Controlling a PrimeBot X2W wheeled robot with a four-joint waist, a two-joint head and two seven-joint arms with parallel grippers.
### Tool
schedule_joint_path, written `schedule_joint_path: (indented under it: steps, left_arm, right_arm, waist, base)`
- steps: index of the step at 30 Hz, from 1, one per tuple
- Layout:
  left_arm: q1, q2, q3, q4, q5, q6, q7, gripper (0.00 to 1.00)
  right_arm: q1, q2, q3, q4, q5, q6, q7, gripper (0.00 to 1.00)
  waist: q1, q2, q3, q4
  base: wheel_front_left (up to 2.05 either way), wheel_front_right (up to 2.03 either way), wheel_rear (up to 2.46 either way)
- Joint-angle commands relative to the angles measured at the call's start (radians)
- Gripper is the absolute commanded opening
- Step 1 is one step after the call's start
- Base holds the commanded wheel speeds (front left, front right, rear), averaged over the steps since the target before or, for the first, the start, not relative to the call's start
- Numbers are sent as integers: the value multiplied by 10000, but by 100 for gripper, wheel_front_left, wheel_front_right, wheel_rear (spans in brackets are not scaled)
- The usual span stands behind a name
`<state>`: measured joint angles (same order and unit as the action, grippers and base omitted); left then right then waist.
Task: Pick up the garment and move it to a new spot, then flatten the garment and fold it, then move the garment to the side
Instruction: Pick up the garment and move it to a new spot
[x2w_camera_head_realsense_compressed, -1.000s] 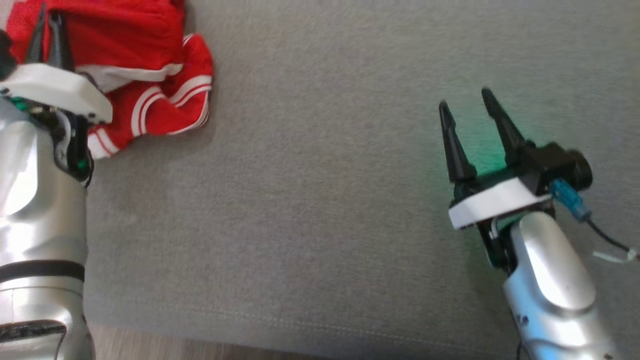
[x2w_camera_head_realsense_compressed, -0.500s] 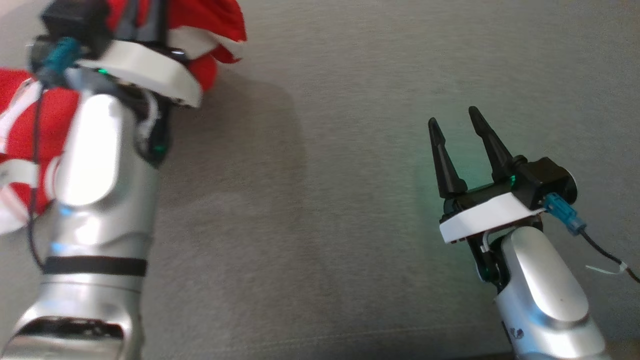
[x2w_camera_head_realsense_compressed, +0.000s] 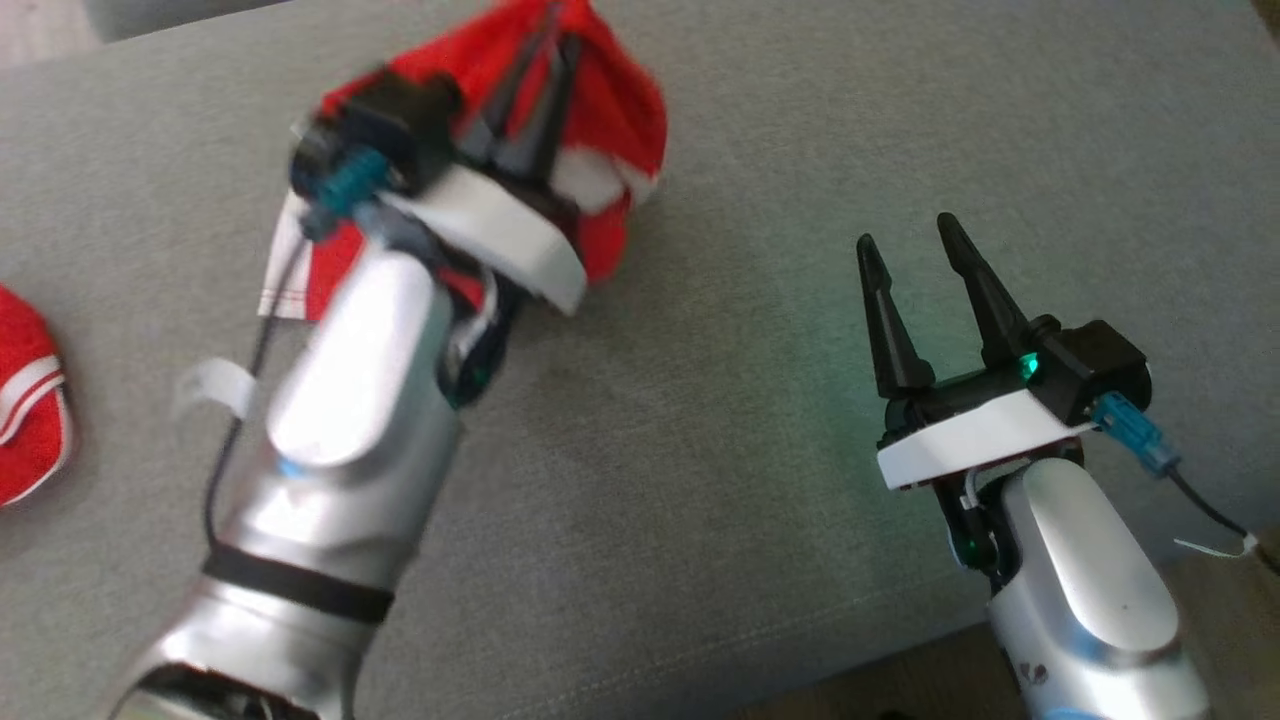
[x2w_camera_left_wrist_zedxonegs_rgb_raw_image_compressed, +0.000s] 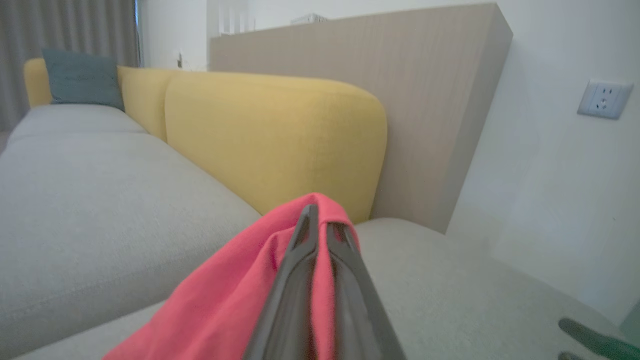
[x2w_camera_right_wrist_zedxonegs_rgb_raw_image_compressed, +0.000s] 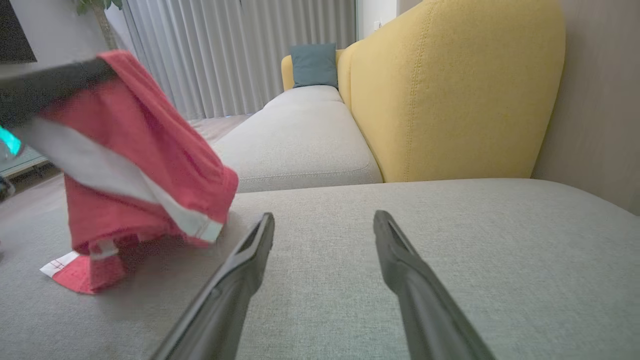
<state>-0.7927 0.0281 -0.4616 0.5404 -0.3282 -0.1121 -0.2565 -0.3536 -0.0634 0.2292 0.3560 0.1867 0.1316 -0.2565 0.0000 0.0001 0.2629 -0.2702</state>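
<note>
Garment (x2w_camera_head_realsense_compressed: 615, 120) hangs bunched from our left jaws, which are clamped on its red cloth above the grey sofa seat (x2w_camera_head_realsense_compressed: 700, 480). Its hem seemingly touches the seat. Our right jaws stand apart. We should lower it centrally, spreading as we go.

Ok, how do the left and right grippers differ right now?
The left gripper is shut on the red garment, with fabric draped around it; the right gripper is open and holds nothing. The left holds the garment lifted, its lower end touching the grey cushion; the right hovers low over bare cushion. Both share the same dark two-finger build.
</note>
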Motion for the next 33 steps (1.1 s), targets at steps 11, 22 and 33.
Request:
schedule_joint_path:
  steps: [11, 22, 33]
  left_arm:
    - [1683, 393, 983, 186, 815, 862, -53, 100]
    - [4065, 550, 2801, -1017, 1346, 1312, -53, 100]
    - [6570, 293, 4231, -2639, 1910, 1576, -53, 100]
  right_arm:
    - [101, 131, -10, -421, -3, -9, -53, 100]
    - [314, 131, -119, -239, -236, -9, -53, 100]
    - [800, 131, 108, 169, -210, -9, -53, 100]
  waist:
    - [0, -1, 22, 468]
    - [0, -1, -576, 1323]
    - [0, -1, -1451, 1897]
  base:
    - [0, 0, 0]
    - [0, 0, 0]
    - [0, 0, 0]
